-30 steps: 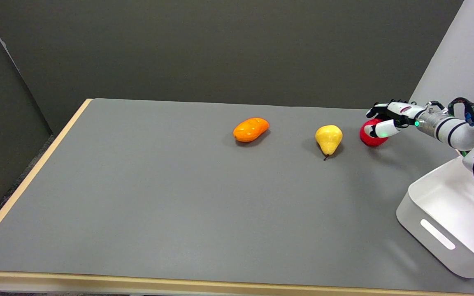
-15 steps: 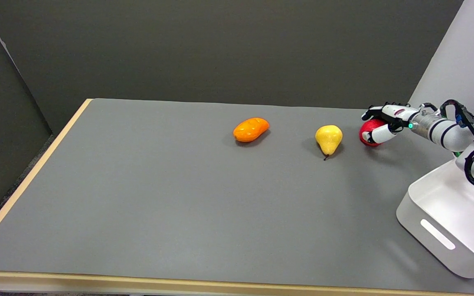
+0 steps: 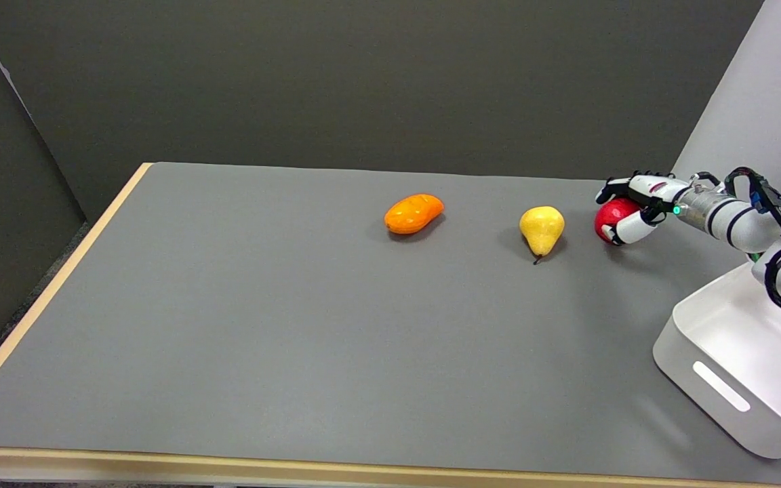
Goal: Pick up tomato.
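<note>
The red tomato (image 3: 611, 215) lies at the far right of the grey table (image 3: 295, 325). My right hand (image 3: 638, 198) reaches in from the right and wraps around it. The fingers curl over the tomato's far top side, and the thumb presses against its near right side. The hand grips the tomato, which still seems to rest on the table. The tomato's right part is hidden behind the hand.
A yellow pear (image 3: 541, 229) lies just left of the tomato. An orange fruit (image 3: 413, 213) sits further left. A white bin (image 3: 743, 366) stands at the near right edge under my arm. A light wall panel rises behind the arm.
The hand has slid a little left and closed around the tomato; the thumb dropped from the tomato's front to its near lower side. Pear and orange fruit have not moved.
</note>
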`<action>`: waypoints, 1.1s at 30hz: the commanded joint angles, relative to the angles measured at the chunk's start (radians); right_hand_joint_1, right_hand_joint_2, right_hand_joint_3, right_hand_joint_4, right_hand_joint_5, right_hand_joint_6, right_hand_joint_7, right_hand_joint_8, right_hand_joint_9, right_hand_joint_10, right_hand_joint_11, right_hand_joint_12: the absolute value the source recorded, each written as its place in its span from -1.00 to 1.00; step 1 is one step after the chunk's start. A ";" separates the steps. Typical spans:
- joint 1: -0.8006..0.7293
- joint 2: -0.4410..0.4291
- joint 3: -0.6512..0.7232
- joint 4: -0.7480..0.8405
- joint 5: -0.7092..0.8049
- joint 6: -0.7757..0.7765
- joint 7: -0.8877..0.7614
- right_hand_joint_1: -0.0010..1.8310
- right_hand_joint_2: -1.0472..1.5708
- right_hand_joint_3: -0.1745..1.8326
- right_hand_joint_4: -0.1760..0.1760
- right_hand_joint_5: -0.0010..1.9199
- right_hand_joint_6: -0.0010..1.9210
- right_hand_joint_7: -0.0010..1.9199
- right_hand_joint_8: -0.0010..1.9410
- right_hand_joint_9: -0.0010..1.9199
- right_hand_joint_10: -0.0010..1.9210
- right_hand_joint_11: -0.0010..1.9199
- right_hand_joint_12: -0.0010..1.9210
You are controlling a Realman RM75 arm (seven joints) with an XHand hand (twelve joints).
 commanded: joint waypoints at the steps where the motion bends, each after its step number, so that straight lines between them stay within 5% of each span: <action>1: -0.003 -0.005 -0.006 0.041 0.001 0.052 0.000 0.09 0.39 0.11 0.61 -0.61 -0.12 -0.41 -0.32 -0.46 0.11 -0.66 0.52; 8: -0.008 -0.005 -0.004 0.041 0.001 0.068 -0.008 0.17 0.44 0.09 0.67 -0.56 0.19 -0.32 -0.12 -0.35 0.23 -0.48 0.66; 9: -0.011 -0.005 0.001 0.041 0.001 0.073 -0.008 0.19 0.49 -0.02 0.52 -0.54 0.31 -0.30 -0.03 -0.33 0.26 -0.43 0.69; 11: -0.016 -0.005 0.012 0.041 0.001 0.085 -0.008 0.24 0.73 -0.65 -0.30 -0.44 0.76 -0.21 0.36 -0.27 0.30 -0.35 0.75; 13: -0.018 -0.005 0.021 0.041 0.001 0.098 -0.008 0.44 0.70 -0.67 -0.85 -0.44 0.72 -0.19 0.31 -0.20 0.51 -0.23 0.77; 16: -0.022 -0.005 0.045 0.041 0.001 0.123 -0.010 0.45 0.73 -0.74 -0.89 -0.45 0.73 -0.19 0.32 -0.20 0.54 -0.06 0.85; 27: -0.110 0.019 0.319 -0.056 0.002 0.262 -0.010 0.46 0.71 -0.69 -0.95 -0.46 0.72 -0.19 0.32 -0.19 0.55 -0.06 0.97; 33: -0.230 0.050 0.606 -0.203 0.002 0.339 -0.010 0.46 0.70 -0.69 -0.95 -0.45 0.70 -0.18 0.31 -0.19 0.54 -0.03 0.99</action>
